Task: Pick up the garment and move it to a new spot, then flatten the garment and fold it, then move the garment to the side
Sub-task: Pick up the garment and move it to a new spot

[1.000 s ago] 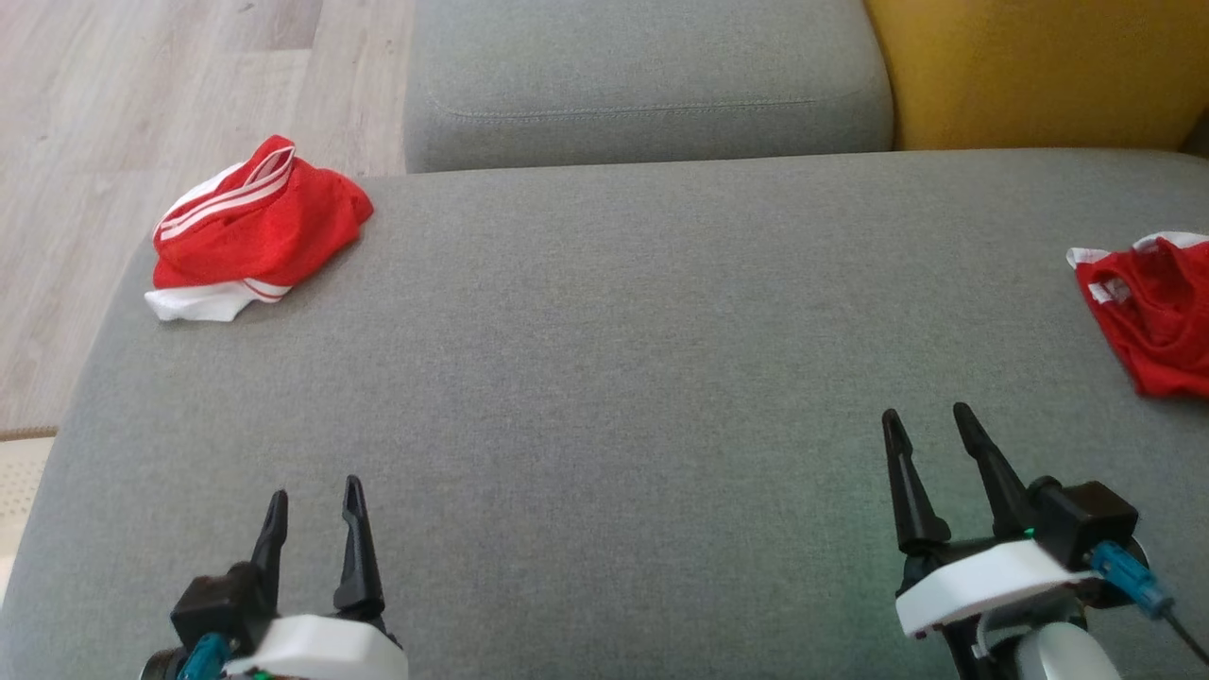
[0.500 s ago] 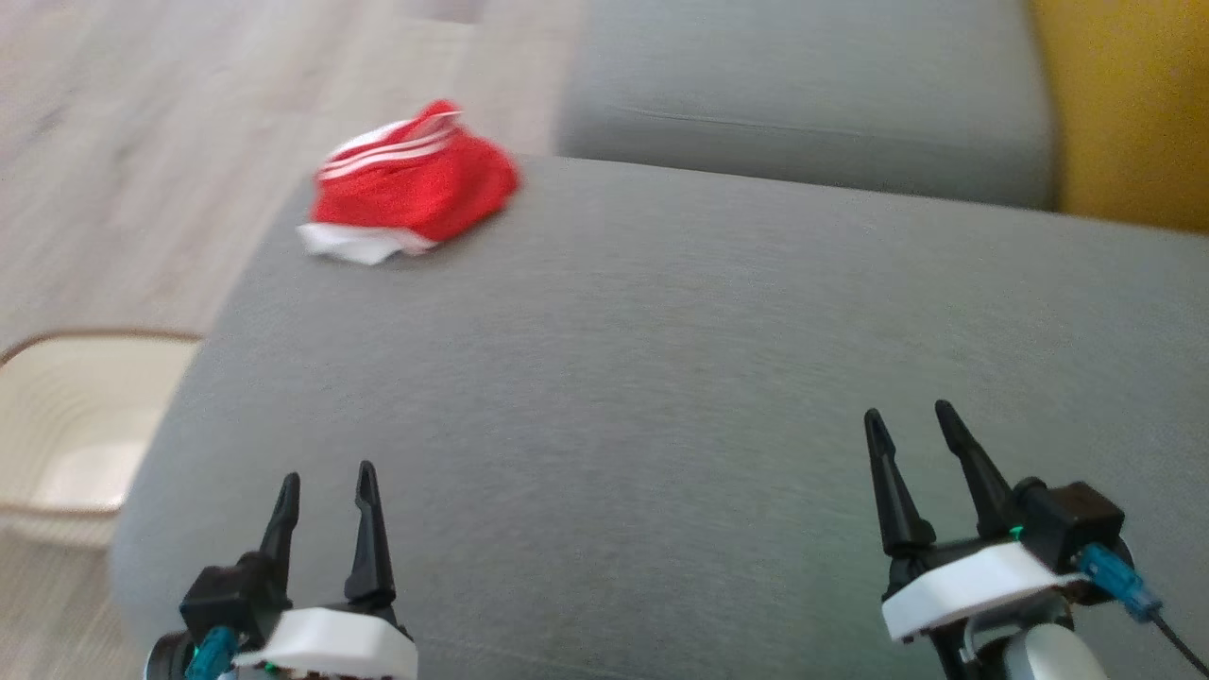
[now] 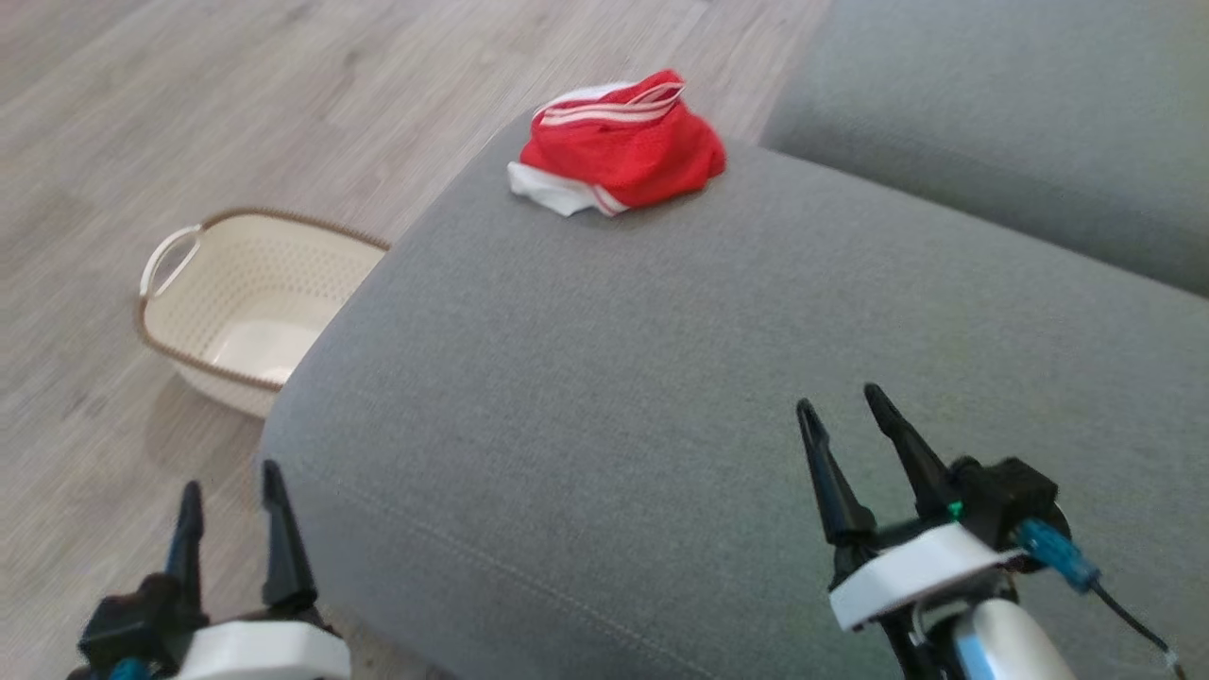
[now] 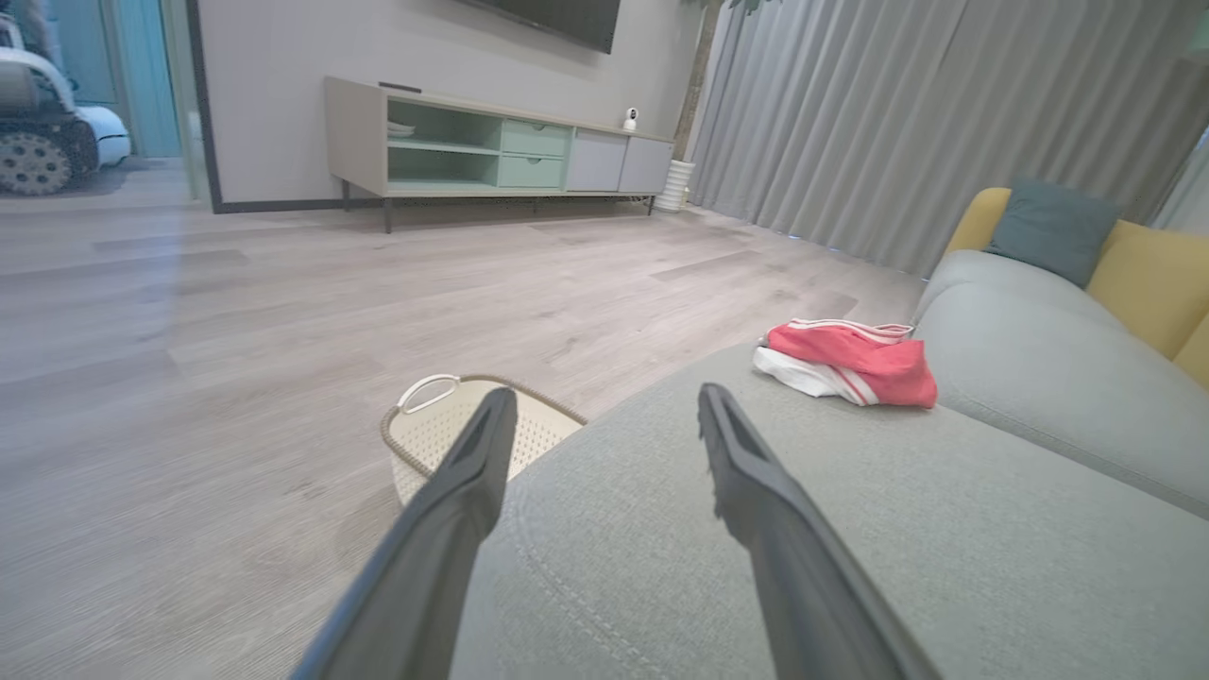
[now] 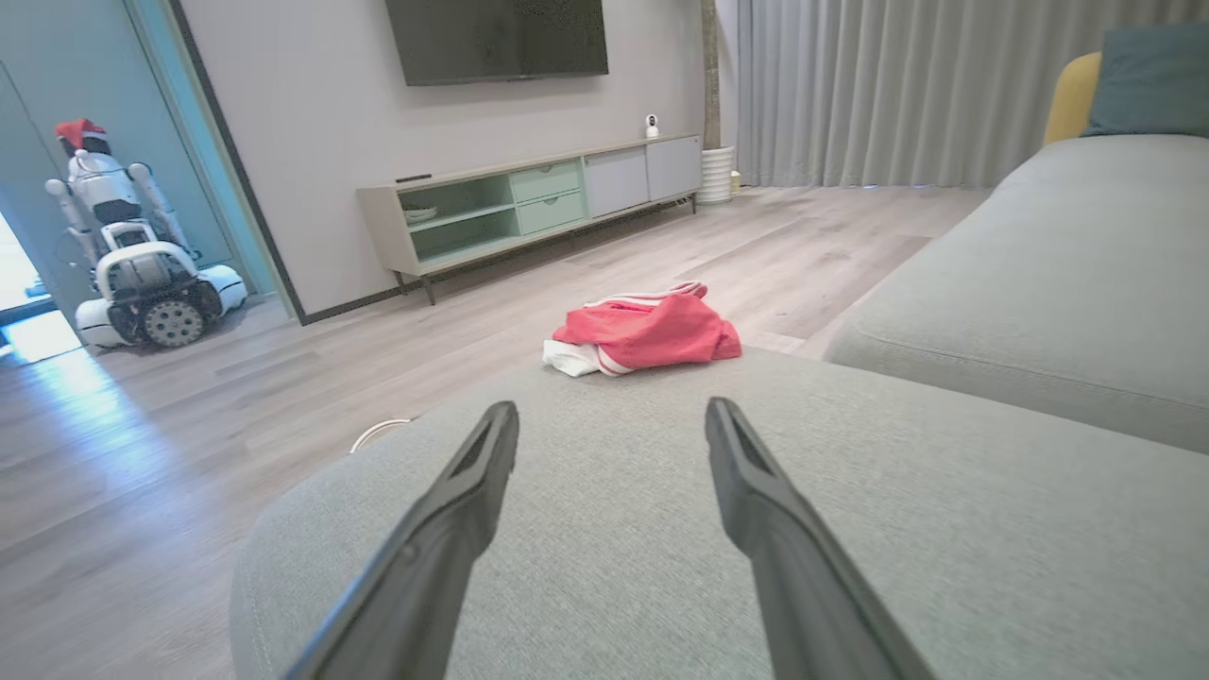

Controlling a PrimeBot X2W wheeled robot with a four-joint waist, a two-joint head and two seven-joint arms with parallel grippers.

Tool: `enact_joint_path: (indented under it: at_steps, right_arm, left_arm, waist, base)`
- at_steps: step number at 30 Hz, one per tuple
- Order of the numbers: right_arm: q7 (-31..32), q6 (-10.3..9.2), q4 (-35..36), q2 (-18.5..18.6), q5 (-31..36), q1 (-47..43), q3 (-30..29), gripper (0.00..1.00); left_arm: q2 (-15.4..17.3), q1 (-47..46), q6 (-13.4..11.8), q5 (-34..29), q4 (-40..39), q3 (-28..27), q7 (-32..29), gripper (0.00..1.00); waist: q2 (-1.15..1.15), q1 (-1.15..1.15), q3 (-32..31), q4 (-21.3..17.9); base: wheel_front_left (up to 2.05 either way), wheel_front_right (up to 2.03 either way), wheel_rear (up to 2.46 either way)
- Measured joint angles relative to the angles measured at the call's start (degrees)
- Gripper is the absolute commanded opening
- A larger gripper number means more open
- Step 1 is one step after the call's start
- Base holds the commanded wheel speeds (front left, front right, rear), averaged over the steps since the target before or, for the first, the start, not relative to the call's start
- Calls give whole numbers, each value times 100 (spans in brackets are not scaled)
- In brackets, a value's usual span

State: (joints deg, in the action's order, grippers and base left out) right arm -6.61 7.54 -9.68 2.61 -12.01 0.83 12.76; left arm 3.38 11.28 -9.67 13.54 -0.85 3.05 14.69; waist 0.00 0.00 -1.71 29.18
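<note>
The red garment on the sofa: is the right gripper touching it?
Apart. The head view shows bare grey cushion between the open right gripper and the red garment.

Garment (image 3: 619, 151) red cloth, fine mesh-like weave, white striped trim; sofa cushion (image 3: 614, 378) grey woven fabric, matt, slightly coarse, stitched seam; floor (image 3: 189, 94) pale wood-look planks, low sheen; basket (image 3: 246, 274) cream perforated plastic, brown braided-looking rim; right gripper (image 3: 841, 399) dark matt plastic fingers, smooth white shell behind.

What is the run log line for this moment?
phase: pre-grasp | garment: bunched at corner of sofa | left hand: open, empty | right hand: open, empty | basket: on floor
</note>
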Motion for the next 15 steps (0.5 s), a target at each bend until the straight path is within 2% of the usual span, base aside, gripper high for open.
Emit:
enact_joint_path:
  at_steps: [5,15]
  right_arm:
    - [8,0,-152,1,0,180,114,100]
    - [3,0,-222,1,30,215,9,100]
  left_arm:
    - [-7,53,-96,43,-209,-38,0,100]
    - [-10,144,-99,75,-232,-42,0,100]
  waist:
    - [0,0,132,95]
    - [0,0,196,129]
  base:
    - [0,0,0]
    - [0,0,0]
